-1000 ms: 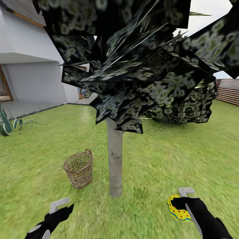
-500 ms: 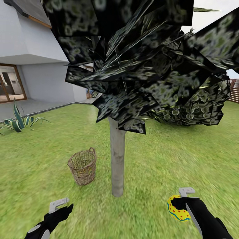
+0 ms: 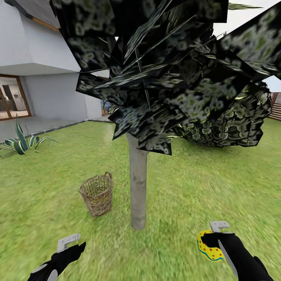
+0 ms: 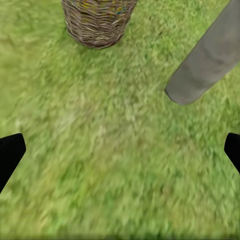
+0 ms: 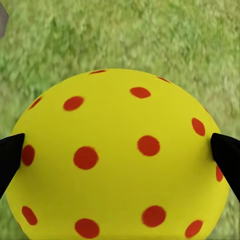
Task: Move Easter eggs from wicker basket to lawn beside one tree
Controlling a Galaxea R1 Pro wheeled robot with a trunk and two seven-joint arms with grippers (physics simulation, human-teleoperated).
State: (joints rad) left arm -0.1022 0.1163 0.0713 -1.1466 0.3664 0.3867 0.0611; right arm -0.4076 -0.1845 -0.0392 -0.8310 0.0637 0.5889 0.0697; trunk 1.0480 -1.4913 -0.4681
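A yellow Easter egg (image 3: pixel 207 246) with red dots and a blue zigzag sits in my right gripper (image 3: pixel 210 244), which is shut on it low at the right; up close the egg (image 5: pixel 120 160) spans the gap between both fingers. My left gripper (image 3: pixel 68 249) hangs open over the lawn (image 3: pixel 47 203), its dark fingertips (image 4: pixel 10 155) wide apart with nothing between them. The wicker basket (image 3: pixel 96 194) stands on the grass just left of the tree trunk (image 3: pixel 138 183); its base (image 4: pixel 97 20) and the trunk's foot (image 4: pixel 207 60) lie ahead of the left gripper. Any eggs inside the basket are hidden.
Dark leaf cards (image 3: pixel 164 70) of the tree hang overhead. A white house (image 3: pixel 35 78) with a glass door and grey paving lies at the back left, with a spiky striped plant (image 3: pixel 19 142) beside it. A slatted fence (image 3: pixel 275 106) shows far right. Open grass spreads around the trunk.
The whole view has shifted slightly, so the camera moved; tree and basket sit a little higher. Both grippers hold the same pose, the egg still in the right one.
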